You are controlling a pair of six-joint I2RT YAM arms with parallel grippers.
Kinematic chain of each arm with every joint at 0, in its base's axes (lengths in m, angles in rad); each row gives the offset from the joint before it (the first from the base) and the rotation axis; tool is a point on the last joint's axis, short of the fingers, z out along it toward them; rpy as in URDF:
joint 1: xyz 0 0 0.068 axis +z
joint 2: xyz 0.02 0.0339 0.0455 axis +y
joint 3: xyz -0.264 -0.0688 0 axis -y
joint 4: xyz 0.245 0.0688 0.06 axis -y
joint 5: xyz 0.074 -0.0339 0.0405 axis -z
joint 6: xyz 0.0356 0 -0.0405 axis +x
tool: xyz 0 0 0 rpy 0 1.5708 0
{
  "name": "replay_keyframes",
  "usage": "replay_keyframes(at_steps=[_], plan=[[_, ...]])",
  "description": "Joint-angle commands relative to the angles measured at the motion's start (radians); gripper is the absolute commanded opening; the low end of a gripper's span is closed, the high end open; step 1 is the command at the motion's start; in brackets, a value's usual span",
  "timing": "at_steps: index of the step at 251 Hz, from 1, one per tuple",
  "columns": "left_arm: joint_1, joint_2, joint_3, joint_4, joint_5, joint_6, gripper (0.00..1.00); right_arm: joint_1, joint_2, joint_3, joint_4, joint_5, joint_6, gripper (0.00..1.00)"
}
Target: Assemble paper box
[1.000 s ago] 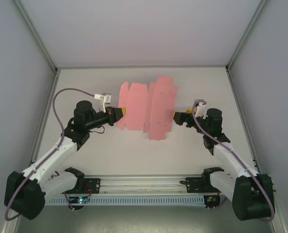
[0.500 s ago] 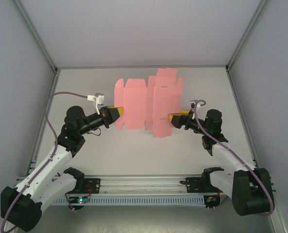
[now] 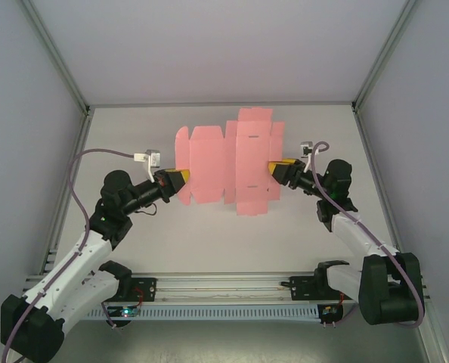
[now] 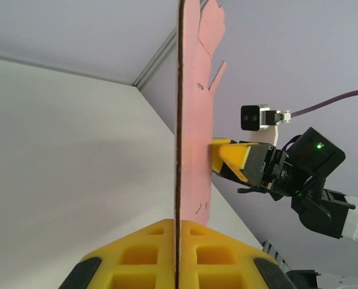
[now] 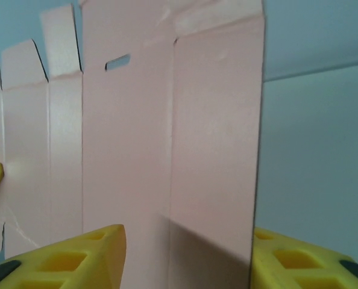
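The paper box [image 3: 228, 162] is a flat pink cut-out sheet with tabs, held up above the table between both arms. My left gripper [image 3: 181, 180] is shut on its left edge. The left wrist view shows the sheet [image 4: 194, 120] edge-on, clamped between the yellow fingers [image 4: 137, 259]. My right gripper [image 3: 276, 171] is at the sheet's right side, where its yellow finger [image 4: 236, 159] touches the sheet's face. In the right wrist view the sheet [image 5: 167, 132] stands broad and close, and the right gripper [image 5: 188, 259] is open with its fingers wide apart.
The white table [image 3: 209, 242] lies under the sheet. Grey enclosure walls with metal posts [image 3: 54, 57] close in the left, right and back. A metal rail [image 3: 224, 286] runs along the near edge between the arm bases.
The sheet has been lifted and turned flatter toward the top camera. The left arm has shifted only slightly to the left, and the right gripper has moved up against the sheet's right side.
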Motion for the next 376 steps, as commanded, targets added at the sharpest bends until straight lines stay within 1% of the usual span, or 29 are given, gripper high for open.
replay_keyframes(at_steps=[1, 28, 42, 73, 108, 152, 185, 213, 261, 277, 307, 331, 339, 354, 362, 370, 376], plan=[[-0.017, -0.038, -0.009, -0.018, -0.045, 0.014, 0.0, -0.009, -0.002, 0.048, 0.028, -0.052, -0.014, 0.45], [-0.016, -0.057, -0.021, -0.026, -0.087, 0.006, 0.0, -0.009, -0.001, 0.06, 0.034, -0.076, -0.006, 0.38], [-0.017, -0.063, -0.025, -0.032, -0.109, 0.002, 0.0, -0.01, -0.002, 0.06, 0.035, -0.088, -0.003, 0.3], [-0.017, -0.067, -0.03, -0.032, -0.132, -0.003, 0.0, -0.009, -0.01, 0.051, 0.06, -0.119, 0.01, 0.21], [-0.016, -0.059, -0.037, -0.001, -0.141, -0.018, 0.0, 0.005, -0.024, 0.043, 0.071, -0.148, 0.008, 0.21], [-0.017, -0.053, -0.043, 0.011, -0.196, -0.056, 0.0, 0.035, -0.051, 0.025, 0.056, -0.182, -0.013, 0.21], [-0.017, -0.046, -0.041, 0.021, -0.186, -0.053, 0.0, 0.044, -0.081, 0.032, -0.029, -0.158, -0.064, 0.2], [-0.017, -0.049, -0.043, 0.02, -0.181, -0.051, 0.0, 0.048, -0.093, 0.036, -0.057, -0.143, -0.082, 0.18], [-0.017, -0.046, -0.053, 0.05, -0.155, -0.057, 0.0, 0.076, -0.063, 0.057, -0.098, -0.147, -0.118, 0.19], [-0.017, -0.048, -0.052, 0.047, -0.148, -0.056, 0.0, 0.084, -0.051, 0.071, -0.116, -0.144, -0.13, 0.16], [-0.017, -0.059, -0.05, 0.019, -0.155, -0.045, 0.0, 0.085, -0.054, 0.082, -0.148, -0.104, -0.148, 0.1], [-0.016, -0.072, -0.058, 0.011, -0.161, -0.04, 0.0, 0.086, -0.065, 0.096, -0.212, -0.039, -0.193, 0.03], [-0.017, -0.078, -0.056, -0.006, -0.168, -0.034, 0.0, 0.088, -0.072, 0.103, -0.25, 0.012, -0.213, 0.0], [-0.017, -0.095, -0.039, -0.108, -0.219, -0.013, 0.0, 0.1, -0.088, 0.13, -0.373, 0.128, -0.303, 0.0], [-0.017, -0.104, -0.025, -0.185, -0.268, -0.003, 0.09, 0.113, -0.095, 0.148, -0.444, 0.178, -0.369, 0.0], [-0.017, -0.113, -0.013, -0.262, -0.326, 0.005, 0.21, 0.13, -0.099, 0.163, -0.495, 0.222, -0.415, 0.0], [-0.017, -0.119, -0.01, -0.312, -0.368, 0.009, 0.23, 0.14, -0.099, 0.17, -0.522, 0.241, -0.435, 0.0]])
